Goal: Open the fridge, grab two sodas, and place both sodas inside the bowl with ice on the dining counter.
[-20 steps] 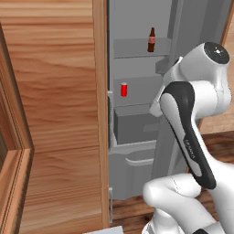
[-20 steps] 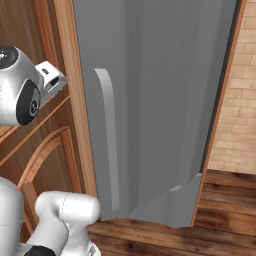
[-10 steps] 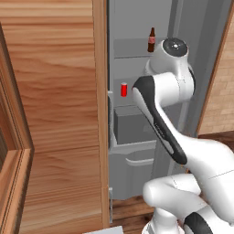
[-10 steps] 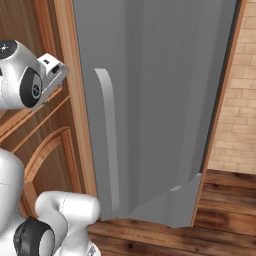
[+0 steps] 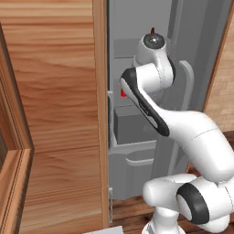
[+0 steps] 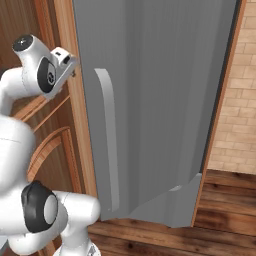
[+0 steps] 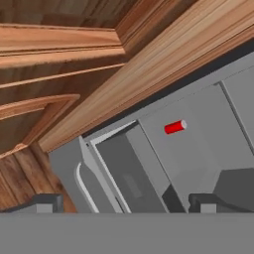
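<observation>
Wooden cabinet panel (image 5: 55, 114): we see warm, horizontal-grained wood covering the left of the left base view, ending in a vertical post (image 5: 101, 114) at its right edge.
Arched cabinet door (image 6: 52, 155): in the right base view we see darker wood with a curved raised moulding.
Brick wall (image 6: 235, 95): we see pale tan bricks at the far right, running down to the floor.
Floor (image 6: 220, 210): we see dark reddish-brown wooden planks along the bottom.
Wood trim (image 7: 149, 64): in the hand view we see it crossing diagonally, with grooved panels (image 7: 49, 54) beside it.
</observation>
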You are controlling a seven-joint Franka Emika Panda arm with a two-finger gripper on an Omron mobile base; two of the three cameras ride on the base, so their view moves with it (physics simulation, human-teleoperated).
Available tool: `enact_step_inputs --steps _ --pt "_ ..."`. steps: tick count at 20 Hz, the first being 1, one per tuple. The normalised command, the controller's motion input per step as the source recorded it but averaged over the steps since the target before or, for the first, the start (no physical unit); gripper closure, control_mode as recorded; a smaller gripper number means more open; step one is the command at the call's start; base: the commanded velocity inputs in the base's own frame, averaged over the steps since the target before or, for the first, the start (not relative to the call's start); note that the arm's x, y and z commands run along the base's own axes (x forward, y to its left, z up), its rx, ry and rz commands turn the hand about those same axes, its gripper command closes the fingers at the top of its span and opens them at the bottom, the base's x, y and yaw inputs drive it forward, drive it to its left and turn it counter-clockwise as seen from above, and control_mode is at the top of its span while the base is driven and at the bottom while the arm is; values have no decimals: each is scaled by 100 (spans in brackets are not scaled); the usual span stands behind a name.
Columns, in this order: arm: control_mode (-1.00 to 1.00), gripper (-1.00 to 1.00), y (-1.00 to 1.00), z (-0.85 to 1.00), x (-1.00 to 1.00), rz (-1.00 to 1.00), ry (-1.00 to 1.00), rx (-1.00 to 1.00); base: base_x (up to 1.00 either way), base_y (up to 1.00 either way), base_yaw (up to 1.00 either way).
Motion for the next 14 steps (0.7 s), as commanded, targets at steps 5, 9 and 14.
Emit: enact_step_inputs --steps 5,9,14 --pt "-100 -100 0 0 72 3 0 -5 0 0 0" --pt "-100 -100 -1 -1 56 0 0 -5 0 0 0" --pt "-100 -100 -21 -1 27 -3 0 -5 0 0 0"
